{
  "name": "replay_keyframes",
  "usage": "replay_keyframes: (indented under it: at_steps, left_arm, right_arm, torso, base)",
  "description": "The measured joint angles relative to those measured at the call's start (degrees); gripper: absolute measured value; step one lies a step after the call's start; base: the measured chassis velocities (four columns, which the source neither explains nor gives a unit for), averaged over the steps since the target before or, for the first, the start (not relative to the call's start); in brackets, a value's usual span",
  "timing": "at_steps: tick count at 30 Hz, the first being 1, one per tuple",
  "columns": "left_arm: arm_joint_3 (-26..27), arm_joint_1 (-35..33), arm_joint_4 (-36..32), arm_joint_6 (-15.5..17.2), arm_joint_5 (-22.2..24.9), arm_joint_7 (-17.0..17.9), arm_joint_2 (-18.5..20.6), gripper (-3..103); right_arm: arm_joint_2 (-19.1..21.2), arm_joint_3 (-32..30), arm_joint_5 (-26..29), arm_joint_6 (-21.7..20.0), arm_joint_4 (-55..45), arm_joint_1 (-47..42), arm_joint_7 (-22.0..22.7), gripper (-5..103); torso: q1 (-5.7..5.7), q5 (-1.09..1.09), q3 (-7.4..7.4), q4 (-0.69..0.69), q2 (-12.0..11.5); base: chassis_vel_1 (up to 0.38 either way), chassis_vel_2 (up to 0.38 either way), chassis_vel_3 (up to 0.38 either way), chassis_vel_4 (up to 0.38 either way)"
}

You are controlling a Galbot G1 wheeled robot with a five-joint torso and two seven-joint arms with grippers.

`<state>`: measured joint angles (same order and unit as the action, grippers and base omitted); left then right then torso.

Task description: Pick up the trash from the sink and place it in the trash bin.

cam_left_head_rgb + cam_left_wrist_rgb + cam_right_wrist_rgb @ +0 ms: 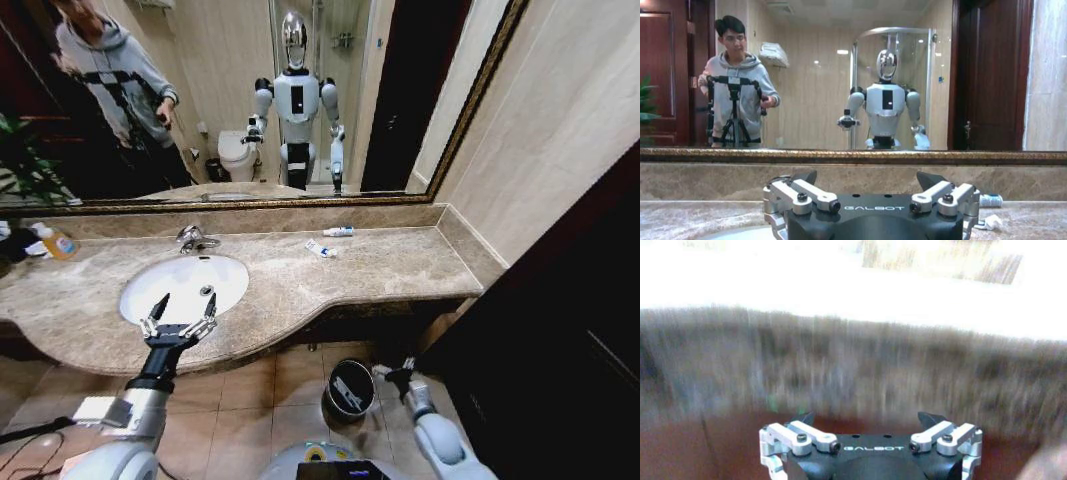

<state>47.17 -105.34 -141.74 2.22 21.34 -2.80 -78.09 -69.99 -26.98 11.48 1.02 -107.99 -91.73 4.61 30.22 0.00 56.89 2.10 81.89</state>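
The white oval sink (170,275) is set in the marble counter, and its basin shows just the drain. My left gripper (180,314) hovers open over the sink's front rim, holding nothing. In the left wrist view the left gripper (867,177) faces the mirror wall. Trash lies on the counter right of the sink: a white tube with blue marks (338,231) (990,200) by the wall and a second small white piece (320,248) (987,222) closer in. The black trash bin (350,388) stands on the floor with something white inside. My right gripper (393,372) (867,417) is open beside the bin's rim.
A chrome faucet (192,238) stands behind the basin. A clear bottle with orange liquid (58,243) sits at the counter's far left. A large mirror (250,100) backs the counter. A dark cabinet (560,330) borders the right side, and tiled floor lies below the counter edge.
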Motion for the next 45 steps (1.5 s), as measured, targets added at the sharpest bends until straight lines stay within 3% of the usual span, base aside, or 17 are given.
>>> replay_keyframes:
  at_steps: [4,9,17,22,28,36,39,45]
  left_arm:
    - [0.0,0.0,0.0,0.0,0.0,0.0,0.0,100]
    - [0.0,0.0,0.0,0.0,0.0,0.0,0.0,100]
    - [0.0,0.0,0.0,0.0,0.0,0.0,0.0,100]
    - [0.0,0.0,0.0,0.0,0.0,0.0,0.0,100]
    - [0.0,0.0,0.0,0.0,0.0,0.0,0.0,100]
    - [0.0,0.0,0.0,0.0,0.0,0.0,0.0,100]
    - [0.0,0.0,0.0,0.0,0.0,0.0,0.0,100]
    - [0.0,0.0,0.0,0.0,0.0,0.0,0.0,100]
  right_arm:
    - [0.2,-0.7,1.0,-0.3,-9.7,-0.7,1.1,100]
    - [2.3,1.0,4.7,-6.0,-15.0,5.3,1.8,100]
    - [4.4,6.6,8.4,-9.5,-2.4,25.2,-0.1,100]
    - [1.7,12.4,9.8,-12.0,9.2,38.0,-1.0,100]
    - [-2.4,16.9,9.4,-11.7,18.0,46.9,-2.3,100]
    - [-7.6,19.4,7.5,-10.6,25.6,52.6,-3.0,100]
    - [-10.0,19.2,4.3,-9.2,30.3,54.4,-2.9,100]
    - [-11.1,16.8,1.0,-8.3,34.1,54.9,-2.8,100]
  torso:
    - [0.00,0.00,0.00,0.01,0.0]
    - [0.00,0.00,0.00,0.01,0.0]
    - [0.02,0.00,0.02,0.02,0.0]
    - [0.02,0.00,0.02,0.01,0.0]
    - [0.02,0.00,0.02,0.01,0.0]
    - [0.01,-0.01,0.01,0.02,0.0]
    - [0.01,-0.01,0.01,0.02,0.0]
    - [0.01,-0.02,0.01,-0.01,0.0]
  base:
    - [0.000,0.000,0.000,0.000]
    - [0.000,0.000,0.000,0.000]
    - [0.000,0.000,0.000,0.000]
    - [0.000,0.000,0.000,0.000]
    - [0.000,0.000,0.000,0.000]
    - [0.000,0.000,0.000,0.000]
    - [0.000,0.000,0.000,0.000]
    - [0.000,0.000,0.000,0.000]
